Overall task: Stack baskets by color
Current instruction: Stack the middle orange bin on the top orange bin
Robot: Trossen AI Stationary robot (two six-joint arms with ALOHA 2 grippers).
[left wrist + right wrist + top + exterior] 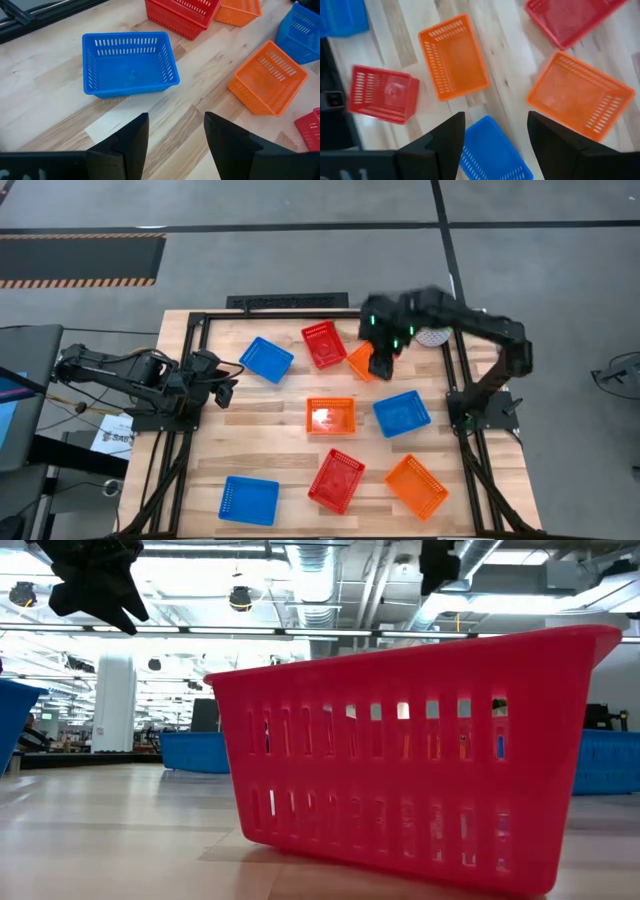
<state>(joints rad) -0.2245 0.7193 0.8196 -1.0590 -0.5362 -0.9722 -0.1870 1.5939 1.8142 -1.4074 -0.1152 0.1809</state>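
Several mesh baskets lie apart on the wooden table [200,430]. At the far side are a blue basket [266,359], a red basket [323,344] and an orange basket [357,364]. An orange basket [330,416] and a blue basket [401,414] sit in the middle. Along the near edge are a blue basket [248,500], a red basket [336,480] and an orange basket [416,486]. My right gripper [383,363] hangs open above the far orange basket [580,95], pointing down with nothing between its fingers [495,145]. My left gripper [175,140] stands open at the table's left, short of the far blue basket [130,62].
A black metal frame [290,302] runs around the table's edges. A white round thing [433,338] stands at the far right behind my right arm. In the low view the near red basket [400,760] fills most of the picture. Bare wood shows between the baskets.
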